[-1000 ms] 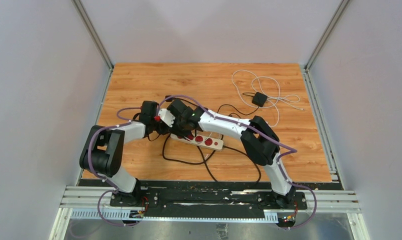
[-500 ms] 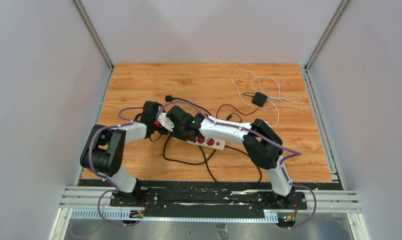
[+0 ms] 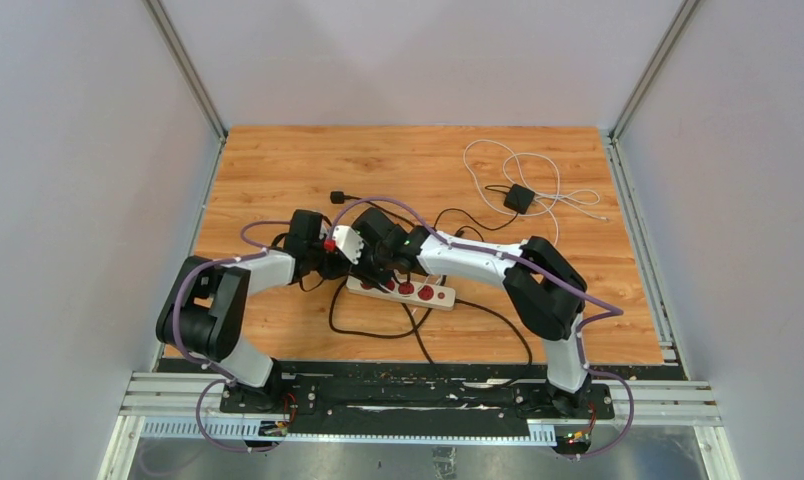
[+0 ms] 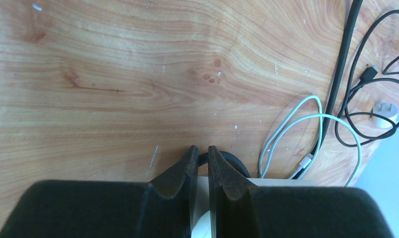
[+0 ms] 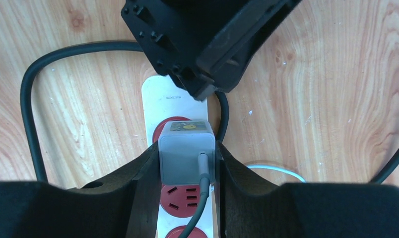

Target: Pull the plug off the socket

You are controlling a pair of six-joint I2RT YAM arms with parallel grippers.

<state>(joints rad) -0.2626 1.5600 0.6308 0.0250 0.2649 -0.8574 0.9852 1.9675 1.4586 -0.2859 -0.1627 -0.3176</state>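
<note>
While the right gripper (image 5: 187,148) clamps the grey-white plug (image 5: 185,166) at lower centre of its wrist view, plug sitting on the cream socket (image 5: 160,99) near its upper end, left gripper (image 4: 200,158) nearly closed over that end

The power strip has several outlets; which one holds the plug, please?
The end outlet nearest the left gripper, covered by the grey plug; the other outlets show bare red faces.
</note>
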